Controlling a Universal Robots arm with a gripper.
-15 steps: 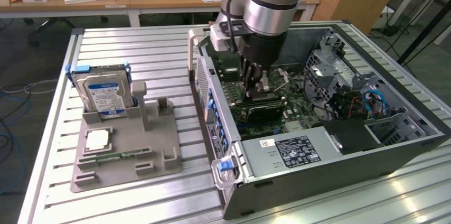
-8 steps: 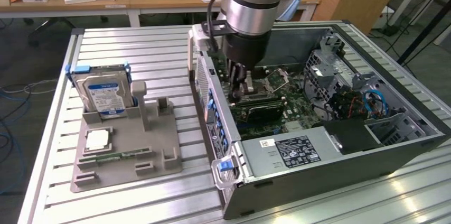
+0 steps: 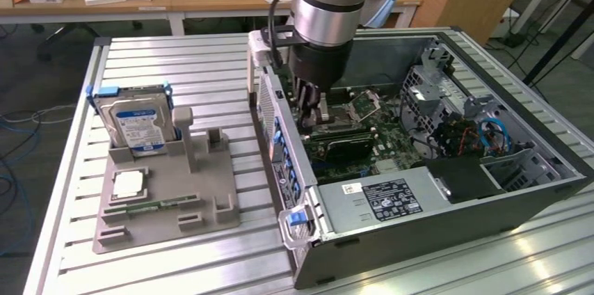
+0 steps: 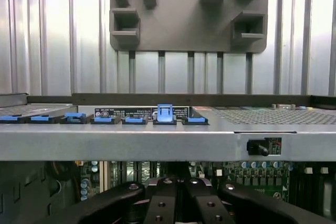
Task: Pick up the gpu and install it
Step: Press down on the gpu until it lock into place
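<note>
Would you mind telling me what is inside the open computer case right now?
Inside the computer case are the green motherboard, a power supply with a label, blue cables and the arm's hand lowered in. The hand covers whatever lies directly beneath it.

Nothing legible enough to read out.

- Hard drive [image 3: 138, 122], upright in the grey holder [image 3: 167, 201] at the exterior view's left: blue-and-white label with rows of print, too small to make out.
- Power supply [image 3: 390, 201] inside the computer case [image 3: 519, 201]: black label with white lettering and symbols, plus a small white sticker near its corner; characters cannot be resolved.
- Wrist view, case rear edge [image 4: 157, 140]: black strip label [image 4: 139, 113] with fine white print, sitting behind the blue slot clips [image 4: 164, 114]; text unreadable.
- Small cut-out beside a black fitting on the same edge; circuit board showing through, no legible print.
</note>
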